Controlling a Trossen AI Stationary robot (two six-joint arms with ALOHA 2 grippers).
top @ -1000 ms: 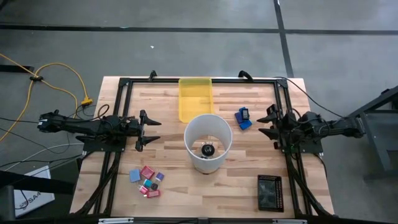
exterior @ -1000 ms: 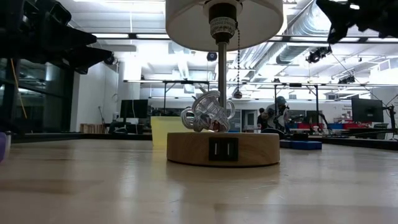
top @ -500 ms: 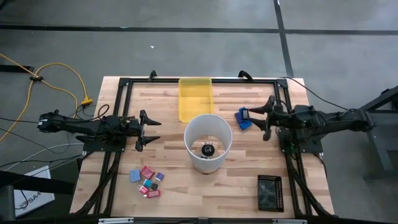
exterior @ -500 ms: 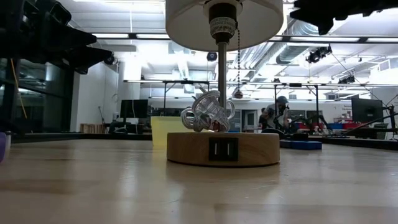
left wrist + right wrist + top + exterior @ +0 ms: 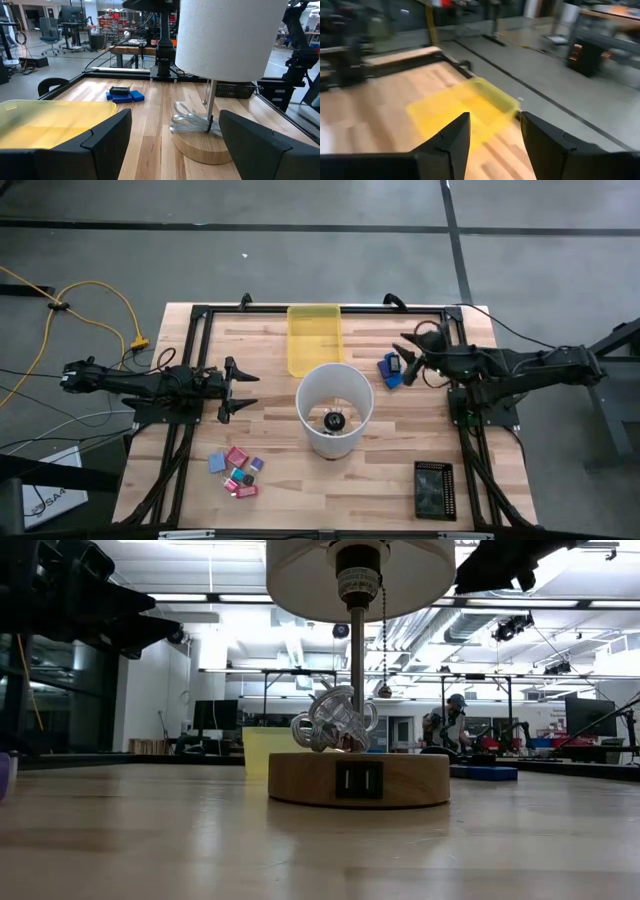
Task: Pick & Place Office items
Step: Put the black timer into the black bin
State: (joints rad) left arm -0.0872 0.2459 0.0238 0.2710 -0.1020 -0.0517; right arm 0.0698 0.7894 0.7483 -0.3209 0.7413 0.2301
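Your right gripper (image 5: 410, 360) has moved. A moment ago it sat back by the right edge of the table; now the right arm reaches in toward the middle, and the gripper hangs high above the two bright-blue items (image 5: 391, 370). Those two lie touching each other, between the yellow tray (image 5: 314, 340) and the right side of the frame. In the right wrist view you see the tray past the fingers (image 5: 451, 142), which stand apart with nothing between them. So this gripper is loose and empty.

That means you are lining up for a grab. It looks like the blue items come first. You have not picked anything up yet, so the task is only starting.

Your left gripper (image 5: 240, 388) has not moved at all. It waits on the left side of the table, pointing at the white lamp (image 5: 334, 409) in the middle. Its fingers (image 5: 107, 135) are spread wide and hold nothing.

The small office items (image 5: 237, 470), pink, red, purple and light blue, lie in a heap near the front left of the table, well apart from both grippers. None of them is in the tray, which looks bare inside.

A black mesh holder (image 5: 434, 489) lies near the front right corner. I cannot tell from here whether the blue items go into the tray or somewhere else.

Go down slowly over the blue items, because they lie flat and close together. You may catch both at once.
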